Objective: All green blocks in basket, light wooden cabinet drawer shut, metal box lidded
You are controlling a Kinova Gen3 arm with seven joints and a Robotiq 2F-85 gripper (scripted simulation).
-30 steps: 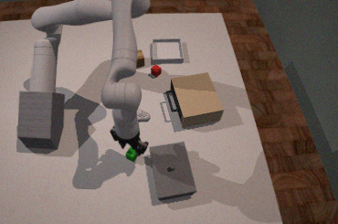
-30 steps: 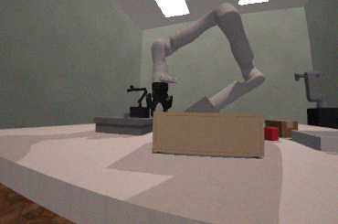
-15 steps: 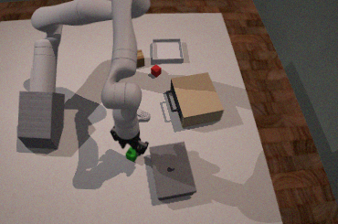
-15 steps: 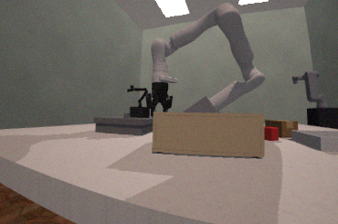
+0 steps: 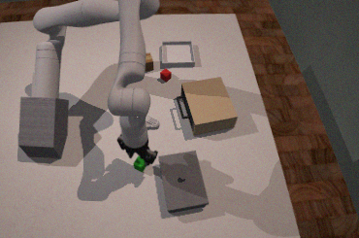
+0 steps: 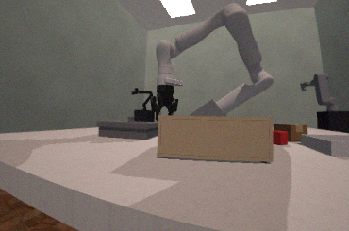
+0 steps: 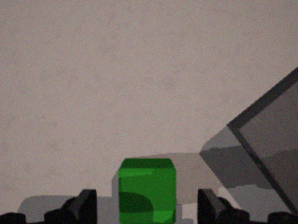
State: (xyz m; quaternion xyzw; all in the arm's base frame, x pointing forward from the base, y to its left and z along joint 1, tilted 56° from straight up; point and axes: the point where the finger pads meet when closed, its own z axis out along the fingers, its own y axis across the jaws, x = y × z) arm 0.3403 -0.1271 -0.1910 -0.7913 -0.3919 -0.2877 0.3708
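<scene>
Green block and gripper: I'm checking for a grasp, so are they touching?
Apart. The wrist view shows bare table between the green block and each finger of the open gripper.

Block (image 5: 140, 164) (image 7: 147, 195) beside metal box (image 5: 183, 182) (image 6: 127, 129) (image 7: 272, 145); cabinet (image 5: 210, 106) (image 6: 214, 139) seemingly behind

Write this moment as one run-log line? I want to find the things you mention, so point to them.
gripper (image 5: 144, 158) (image 6: 165, 114) (image 7: 147, 206): open, empty | green block (image 5: 140, 163) (image 7: 147, 195): between fingers, ungripped | metal box (image 5: 183, 182) (image 6: 127, 129) (image 7: 280, 135): lid on

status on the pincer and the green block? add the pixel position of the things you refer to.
Pincer (image 5: 141, 156) (image 6: 165, 112) (image 7: 147, 206) open above green block (image 5: 140, 164) (image 7: 147, 192), block between the fingers in wrist view, not gripped. Metal box (image 5: 183, 193) (image 6: 127, 129) (image 7: 280, 145) close beside; nothing seen between pincer and block.
</scene>
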